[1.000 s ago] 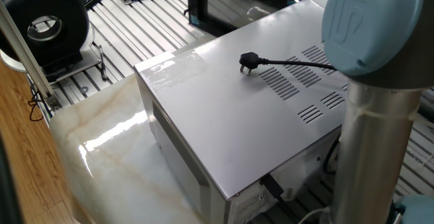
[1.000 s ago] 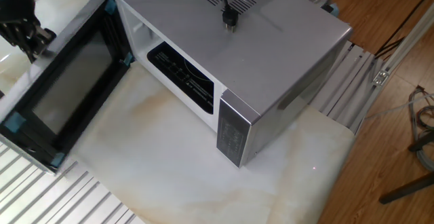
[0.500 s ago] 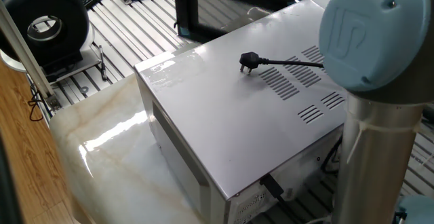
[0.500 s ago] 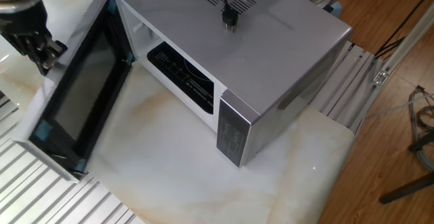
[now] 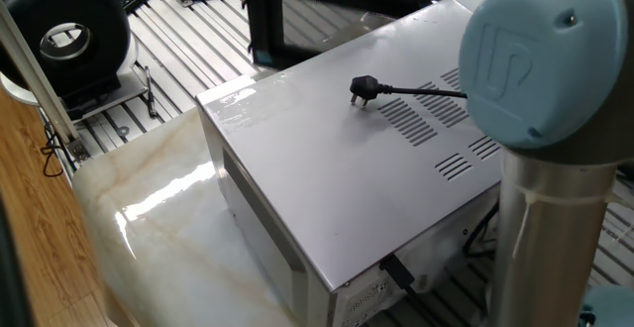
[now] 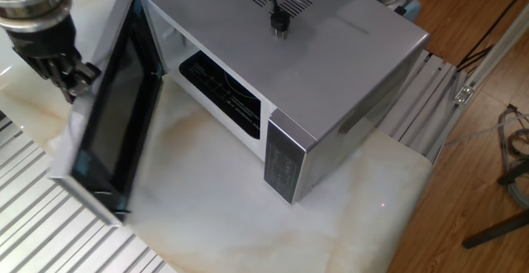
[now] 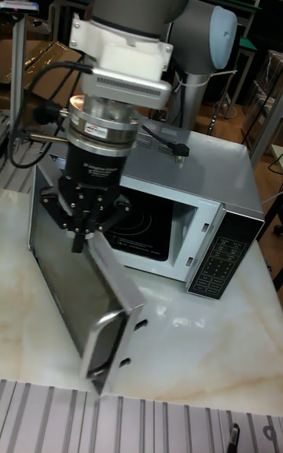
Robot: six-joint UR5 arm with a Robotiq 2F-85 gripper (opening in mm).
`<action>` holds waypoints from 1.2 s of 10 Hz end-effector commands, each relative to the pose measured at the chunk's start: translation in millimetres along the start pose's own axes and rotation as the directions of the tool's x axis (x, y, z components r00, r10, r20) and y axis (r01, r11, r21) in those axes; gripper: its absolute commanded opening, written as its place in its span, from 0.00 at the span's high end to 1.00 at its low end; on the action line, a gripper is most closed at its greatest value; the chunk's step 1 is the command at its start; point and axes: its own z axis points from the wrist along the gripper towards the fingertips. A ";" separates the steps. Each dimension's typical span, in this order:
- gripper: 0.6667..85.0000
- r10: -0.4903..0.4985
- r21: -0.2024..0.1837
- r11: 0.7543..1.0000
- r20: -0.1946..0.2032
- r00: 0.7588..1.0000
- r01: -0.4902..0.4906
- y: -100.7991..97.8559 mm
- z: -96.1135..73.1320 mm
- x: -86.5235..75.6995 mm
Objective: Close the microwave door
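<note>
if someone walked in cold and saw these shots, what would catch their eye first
Most likely the big silver-grey microwave on the pale marble table, with its door swung out from the open cavity. Next, the arm's gripper hanging over the door's top edge, its fingers down at the panel. Then the black plug lying loose on the microwave's top.

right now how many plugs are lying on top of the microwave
1. A black plug lies on the microwave top, just ahead of the vent slots, its cord trailing back across them. None other shows.
</note>
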 end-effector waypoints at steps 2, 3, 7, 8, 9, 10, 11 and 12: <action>1.00 -0.070 0.010 0.998 -0.012 0.997 0.070 34.4 6.4 11.4; 1.00 -0.064 0.008 0.998 -0.025 0.998 0.064 41.5 4.2 14.8; 1.00 -0.034 -0.006 0.999 -0.086 0.996 0.033 66.3 -7.4 30.3; 1.00 -0.006 -0.021 1.000 -0.090 0.996 0.004 77.9 -8.4 34.6; 1.00 0.031 -0.034 0.999 -0.088 0.996 -0.034 90.5 -7.6 39.0; 1.00 0.059 -0.034 0.998 -0.082 0.995 -0.062 100.3 -6.2 42.2; 1.00 0.078 -0.040 0.996 -0.082 0.994 -0.081 110.3 -5.5 46.3; 1.00 0.098 -0.056 0.993 -0.077 0.992 -0.103 120.0 -4.8 48.9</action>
